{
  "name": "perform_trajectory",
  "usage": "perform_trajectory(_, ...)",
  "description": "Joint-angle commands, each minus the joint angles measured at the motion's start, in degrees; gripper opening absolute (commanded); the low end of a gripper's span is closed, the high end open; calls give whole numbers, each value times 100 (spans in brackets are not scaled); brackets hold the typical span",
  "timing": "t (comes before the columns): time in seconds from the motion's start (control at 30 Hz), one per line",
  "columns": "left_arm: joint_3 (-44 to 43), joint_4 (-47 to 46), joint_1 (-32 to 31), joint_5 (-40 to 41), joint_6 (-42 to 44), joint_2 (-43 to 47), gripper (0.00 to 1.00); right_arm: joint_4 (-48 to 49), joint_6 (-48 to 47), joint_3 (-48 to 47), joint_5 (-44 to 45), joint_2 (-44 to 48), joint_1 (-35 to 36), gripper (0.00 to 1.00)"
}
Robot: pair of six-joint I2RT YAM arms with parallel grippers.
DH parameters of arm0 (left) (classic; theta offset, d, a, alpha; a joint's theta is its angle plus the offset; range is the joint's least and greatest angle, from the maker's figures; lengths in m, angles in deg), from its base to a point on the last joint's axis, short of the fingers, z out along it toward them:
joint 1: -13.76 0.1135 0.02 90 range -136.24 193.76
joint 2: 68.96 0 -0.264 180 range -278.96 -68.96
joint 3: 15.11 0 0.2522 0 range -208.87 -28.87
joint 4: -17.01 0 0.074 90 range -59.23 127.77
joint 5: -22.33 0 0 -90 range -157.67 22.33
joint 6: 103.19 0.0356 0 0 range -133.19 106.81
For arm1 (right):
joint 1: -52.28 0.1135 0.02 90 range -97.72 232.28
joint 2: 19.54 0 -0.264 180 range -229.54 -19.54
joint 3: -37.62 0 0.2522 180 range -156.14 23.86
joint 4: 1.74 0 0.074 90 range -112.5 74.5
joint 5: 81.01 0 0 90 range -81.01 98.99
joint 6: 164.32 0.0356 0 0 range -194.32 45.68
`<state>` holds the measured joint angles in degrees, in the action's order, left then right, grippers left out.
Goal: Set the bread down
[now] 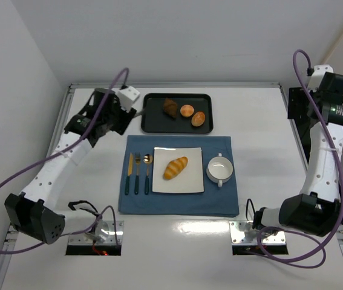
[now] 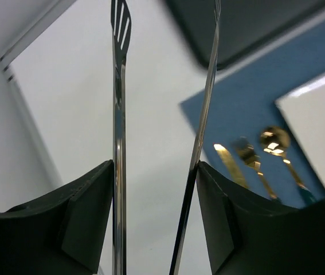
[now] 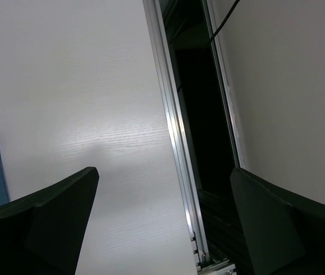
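The bread (image 1: 175,167), a golden-yellow ridged roll, lies diagonally on the white square plate (image 1: 189,183) on the blue mat (image 1: 177,202). My left gripper (image 1: 124,116) hovers left of the black tray (image 1: 153,124). It is shut on metal tongs (image 2: 119,143), whose two arms stand apart and hold nothing. In the left wrist view the gripper (image 2: 156,172) points at bare table beside the mat's far left corner. My right gripper (image 1: 297,106) is open and empty at the table's far right edge; it also shows in the right wrist view (image 3: 163,172).
The tray holds a dark brown pastry (image 1: 170,107) and two round buns (image 1: 187,110) (image 1: 198,118). A white bowl (image 1: 219,170) stands right of the plate. A knife (image 1: 129,172), fork (image 1: 137,172) and spoon (image 1: 147,169) lie left of it. An aluminium rail (image 3: 173,132) edges the table.
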<state>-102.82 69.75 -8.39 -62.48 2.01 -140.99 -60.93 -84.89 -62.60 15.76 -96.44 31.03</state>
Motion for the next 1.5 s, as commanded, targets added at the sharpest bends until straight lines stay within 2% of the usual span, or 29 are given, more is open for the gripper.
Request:
perform_trajectory(0.0, -207, -504, 772, -26, 159, -65, 55, 69, -33, -267, -158, -114, 7, 100)
perform_trajectory(0.1, -94, -838, 1781, -263, 27, -284, 55, 69, -155, -48, -158, -114, 7, 100)
perform_trajectory(0.23, 108, -1383, 2538, -502, -350, -645, 55, 122, -349, 207, -158, -167, 7, 100)
perform_trajectory(0.37, 372, -1850, 2812, -660, -580, -979, 55, 175, -349, 278, -429, -360, 7, 100)
perform_trajectory(0.57, 847, -2500, 2813, -607, -632, -1427, 55, 298, -349, 94, -921, -799, 7, 100)
perform_trajectory(0.83, 953, -2869, 2813, -370, -632, -2157, 55, 245, -288, -302, -932, -1371, 113, 100)
perform_trajectory(1.17, 900, -2923, 2628, -247, -817, -3088, 55, 96, -288, -652, -1001, -1722, 218, 100)
perform_trajectory(1.27, 611, -2668, 2628, -247, -922, -3553, 55, 17, -341, -820, -1098, -1880, 279, 100)
perform_trajectory(1.47, 400, -2615, 2628, -247, -1133, -3836, 55, 17, -341, -820, -985, -1942, 333, 100)
